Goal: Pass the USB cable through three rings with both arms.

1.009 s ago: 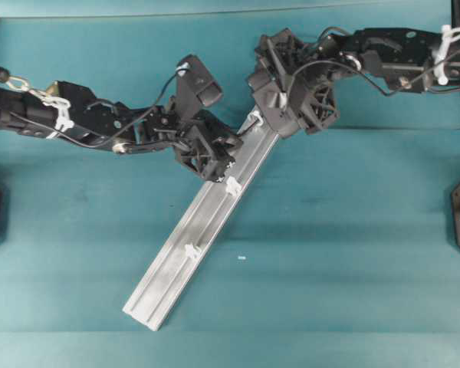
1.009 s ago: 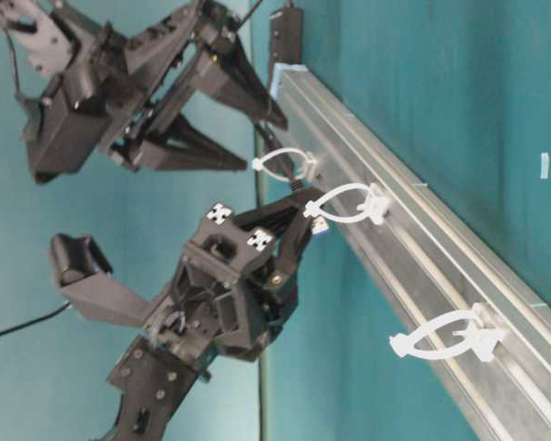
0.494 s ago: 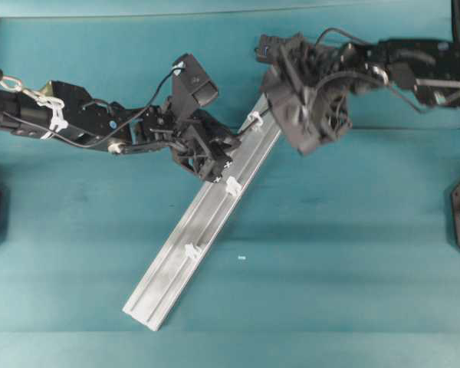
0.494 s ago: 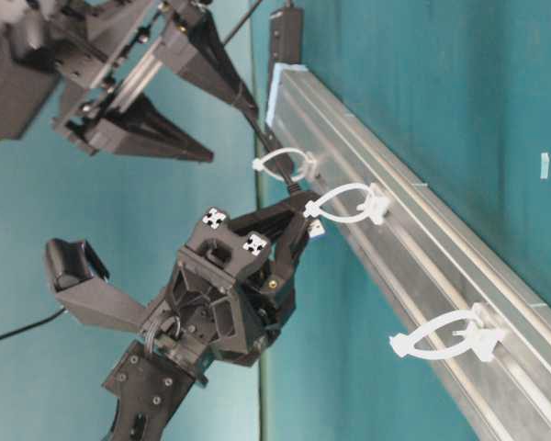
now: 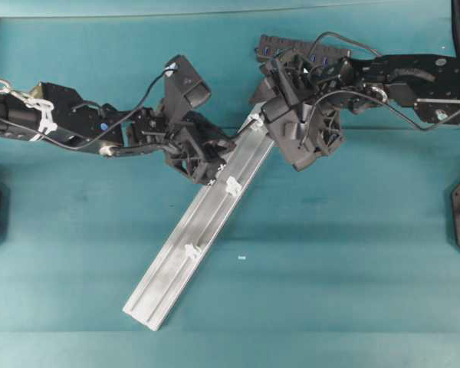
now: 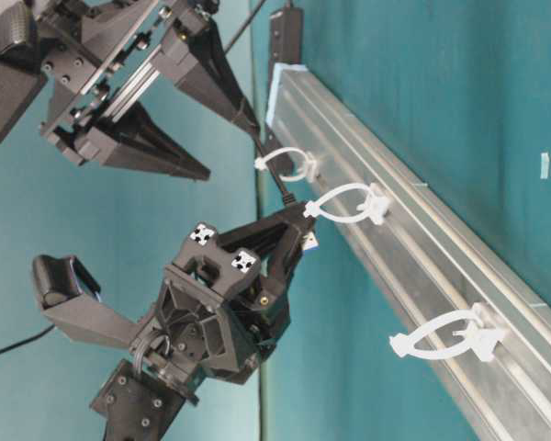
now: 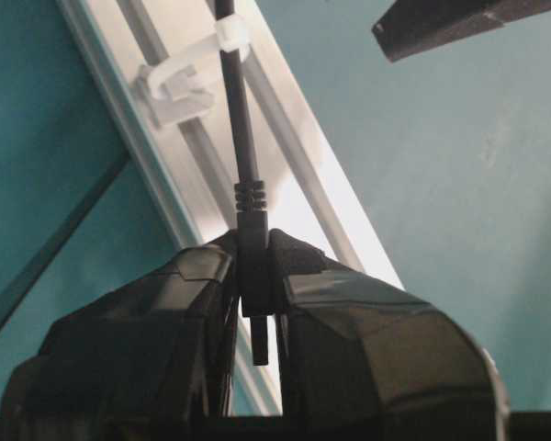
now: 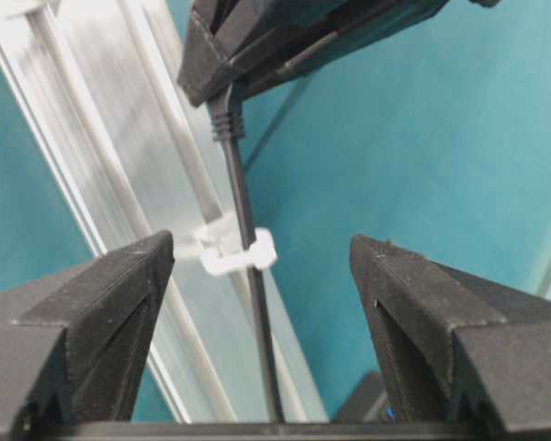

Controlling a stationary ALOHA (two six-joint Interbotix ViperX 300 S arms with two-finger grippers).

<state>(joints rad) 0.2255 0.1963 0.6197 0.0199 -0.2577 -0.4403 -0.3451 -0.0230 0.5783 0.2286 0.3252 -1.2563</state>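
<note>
The USB cable [image 7: 241, 129] runs through the upper ring [image 7: 195, 66] on the silver rail [image 5: 185, 253]. Its dark plug [image 7: 255, 266] is pinched in my left gripper [image 7: 254, 243], which is shut on it beside the rail [image 6: 459, 266]. The plug's tip [image 6: 309, 241] sits next to the middle ring [image 6: 344, 204], not through it. The lower ring [image 6: 448, 340] has nothing in it. My right gripper [image 8: 262, 246] is wide open, its fingers [image 8: 119, 312] on either side of the cable [image 8: 241, 197] at the upper ring [image 8: 234, 250], touching nothing. From above, the left gripper [image 5: 217, 164] lies between the upper ring [image 5: 254, 123] and the middle ring [image 5: 232, 185].
A black multi-port hub [image 5: 303, 46] lies at the rail's far end, under the right arm. The rail crosses the teal table [image 5: 353, 253] diagonally. The right gripper [image 6: 230, 147] hangs close above the left gripper [image 6: 301, 225].
The right gripper moved up a little, still open, around the cable at the upper ring. The left gripper shifted slightly left, still holding the plug.
</note>
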